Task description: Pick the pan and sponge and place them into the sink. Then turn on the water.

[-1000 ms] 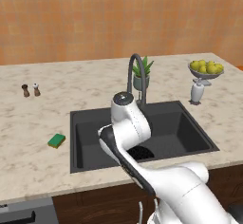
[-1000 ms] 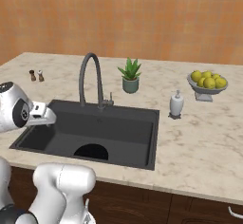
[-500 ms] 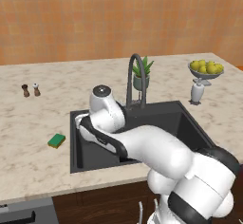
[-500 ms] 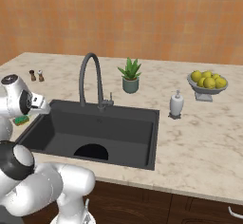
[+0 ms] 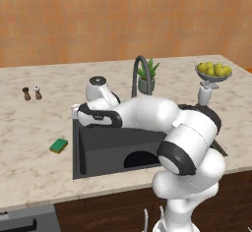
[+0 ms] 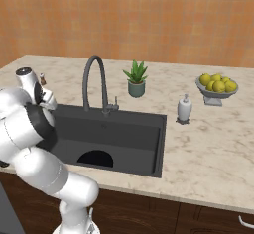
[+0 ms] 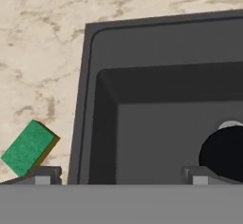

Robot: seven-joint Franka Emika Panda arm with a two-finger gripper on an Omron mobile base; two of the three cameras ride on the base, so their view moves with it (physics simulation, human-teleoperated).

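Note:
The sponge [image 5: 59, 145], green on top with a yellowish edge, lies flat on the marble counter just left of the sink [image 5: 78, 147]. In the hand view the sponge [image 7: 28, 147] sits at the lower left, outside the left fingertip [image 7: 42, 175]. My gripper [image 7: 121, 176] is open with nothing between its tips, and it hangs over the sink's left rim [image 7: 83, 104]. In the left base view the gripper [image 5: 76, 113] points down there. The black pan [image 5: 142, 159] lies on the basin floor, beside the drain [image 7: 230, 124]. The dark arched tap [image 6: 94, 79] stands behind the basin.
Two small shakers [image 5: 32, 93] stand on the counter at the far left. A potted plant [image 6: 136, 82], a white soap dispenser [image 6: 184, 109] and a bowl of lemons [image 6: 217, 87] stand behind and right of the sink. An orange wall runs along the back.
The arm has swung from the middle of the basin to the left, and the hand now hangs over the sink's left rim near the sponge. The gripper stayed open.

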